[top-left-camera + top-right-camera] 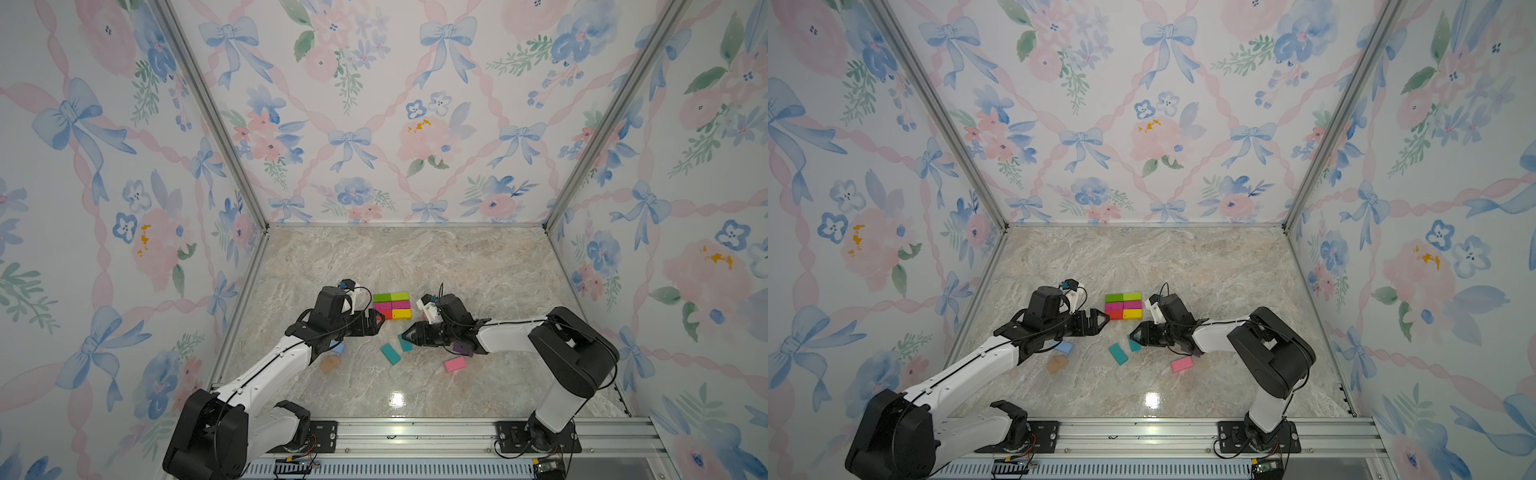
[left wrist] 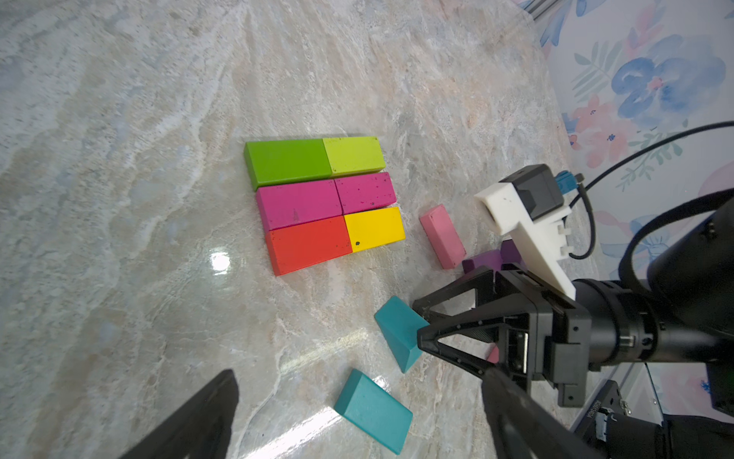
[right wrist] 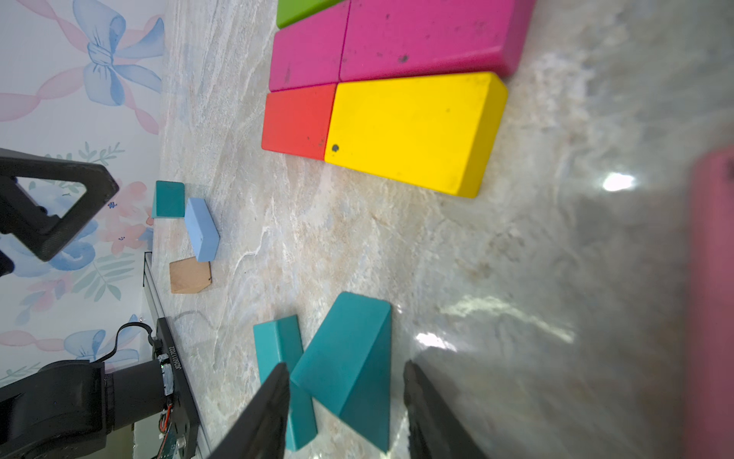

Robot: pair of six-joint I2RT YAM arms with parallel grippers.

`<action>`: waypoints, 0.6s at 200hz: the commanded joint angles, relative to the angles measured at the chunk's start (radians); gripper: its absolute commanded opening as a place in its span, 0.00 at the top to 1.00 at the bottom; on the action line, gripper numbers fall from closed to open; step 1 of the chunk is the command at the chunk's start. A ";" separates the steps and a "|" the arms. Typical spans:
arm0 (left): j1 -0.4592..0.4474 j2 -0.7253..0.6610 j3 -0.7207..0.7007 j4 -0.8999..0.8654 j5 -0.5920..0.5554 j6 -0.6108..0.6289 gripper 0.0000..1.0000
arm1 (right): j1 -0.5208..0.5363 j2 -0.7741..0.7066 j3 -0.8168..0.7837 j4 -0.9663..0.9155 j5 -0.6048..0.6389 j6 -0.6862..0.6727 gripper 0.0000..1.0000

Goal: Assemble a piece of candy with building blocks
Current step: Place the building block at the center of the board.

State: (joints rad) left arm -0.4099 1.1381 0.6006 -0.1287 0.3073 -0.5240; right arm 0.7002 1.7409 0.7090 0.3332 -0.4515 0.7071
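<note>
teal wedge, long axis toward the back wall, sits between the low right gripper's parted jaws; left gripper gapes.

**Blocks in rows**

Green block, lime block, two magenta blocks, red block and yellow block lie flush on the surface (three pairs). Loose nearby: pink block, teal block, and a teal wedge at the tips of the right pincer.

Six joined blocks lie together, the left pincer just beside them, the right pincer and loose blocks in front.
</note>
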 commanded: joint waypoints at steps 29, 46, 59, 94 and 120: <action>-0.109 0.027 0.045 -0.025 -0.086 -0.034 0.02 | -0.010 -0.206 -0.021 -0.336 0.151 -0.138 0.42; -0.176 0.071 0.062 -0.028 -0.145 -0.084 0.02 | -0.037 -0.325 -0.002 -0.489 0.202 -0.214 0.36; -0.226 0.108 0.076 -0.029 -0.198 -0.120 0.02 | -0.066 -0.401 0.011 -0.582 0.231 -0.269 0.30; -0.332 0.212 0.136 -0.027 -0.294 -0.219 0.07 | -0.146 -0.502 0.009 -0.694 0.266 -0.365 0.21; -0.400 0.285 0.185 -0.029 -0.347 -0.286 0.12 | -0.178 -0.533 -0.013 -0.690 0.263 -0.399 0.19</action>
State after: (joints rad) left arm -0.7628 1.3735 0.7307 -0.1383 0.0471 -0.7166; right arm 0.5461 1.2316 0.7120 -0.2703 -0.2150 0.3862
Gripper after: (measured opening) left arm 0.903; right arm 0.802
